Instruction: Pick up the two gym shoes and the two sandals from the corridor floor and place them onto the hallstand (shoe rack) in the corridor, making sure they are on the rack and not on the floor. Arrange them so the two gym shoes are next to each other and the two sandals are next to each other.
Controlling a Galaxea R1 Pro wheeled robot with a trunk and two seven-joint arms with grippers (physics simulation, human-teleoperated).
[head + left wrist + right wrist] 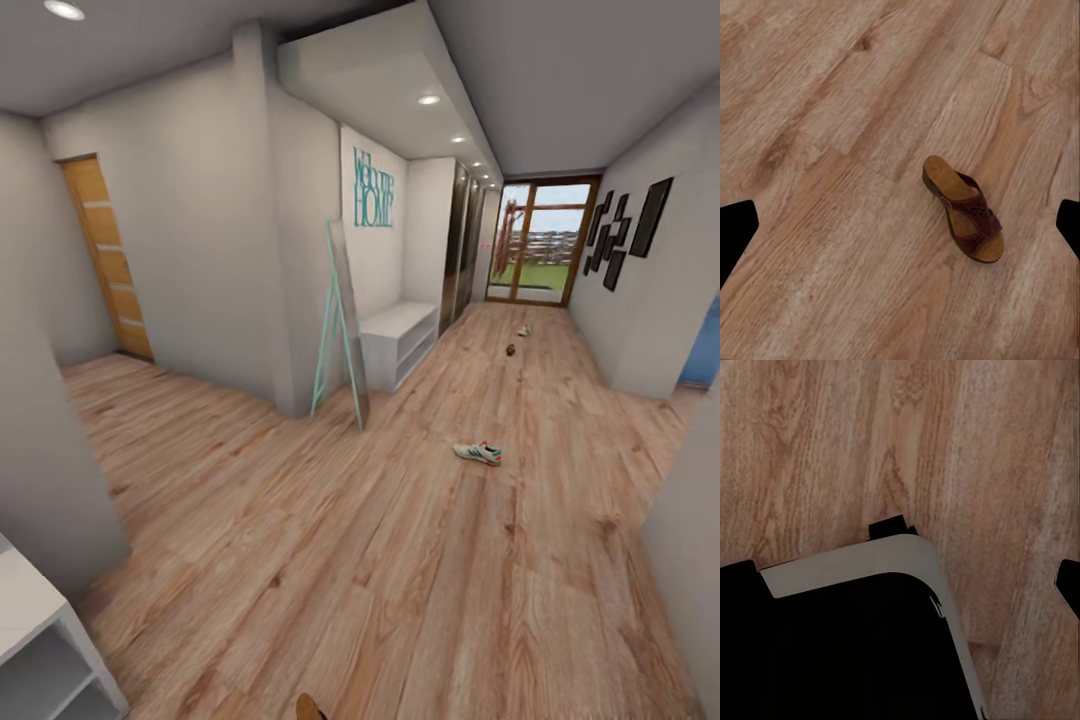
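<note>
One gym shoe [477, 453] lies on the corridor floor [400, 560] mid-corridor, right of centre. Far down the corridor lie a second gym shoe [524, 331] and a small dark sandal [511, 350]. Another brown sandal [311, 707] pokes in at the head view's bottom edge. In the left wrist view this sandal [964, 210] lies flat on the planks, well below my open left gripper [900, 225], whose dark fingertips [735, 232] sit far apart. My right gripper [900, 577] is open above my own base. A corner of the hallstand [35, 640] shows at the bottom left.
A plain low white bench [400, 340] stands by the left wall under a "Welcome Home" sign, with a leaning mirror [342, 325] before it. A wooden door [108, 260] is far left and a glass door [540, 245] ends the corridor. My base's pale rim [870, 559] sits under the right gripper.
</note>
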